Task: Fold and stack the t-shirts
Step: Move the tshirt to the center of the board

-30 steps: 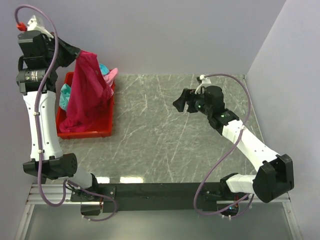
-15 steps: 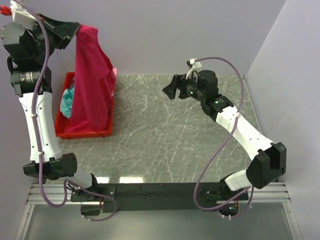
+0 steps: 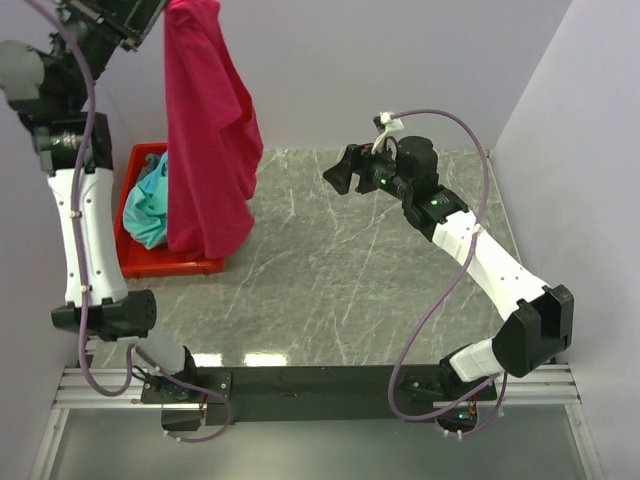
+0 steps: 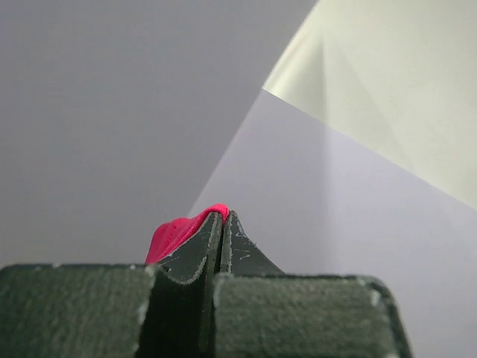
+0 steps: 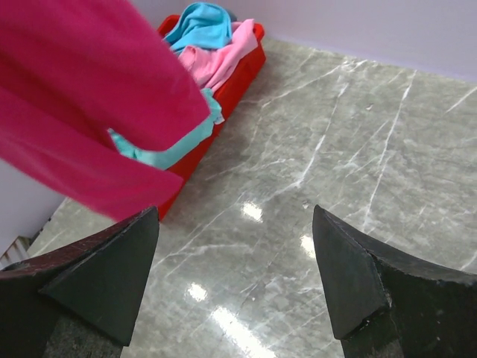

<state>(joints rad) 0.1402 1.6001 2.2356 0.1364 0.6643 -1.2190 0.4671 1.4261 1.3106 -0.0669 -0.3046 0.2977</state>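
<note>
Your left jaws pinch the magenta t-shirt (image 3: pixel 205 130), which hangs above the red bin (image 3: pixel 170 267); your right jaws stand spread, well right of the bin.

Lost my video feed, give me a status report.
Left end effector shut on magenta-red cloth t-shirt, lifted high. Right end effector open, empty. Teal t-shirt, pink t-shirt in red plastic bin. No obstruction seen.

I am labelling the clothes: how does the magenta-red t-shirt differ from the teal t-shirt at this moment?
The magenta-red t-shirt hangs full length in the air, pinched by the shut left gripper; the teal t-shirt lies crumpled in the red bin. The magenta-red one is held; no gripper touches the teal one. Both are plain, unfolded cloth.
</note>
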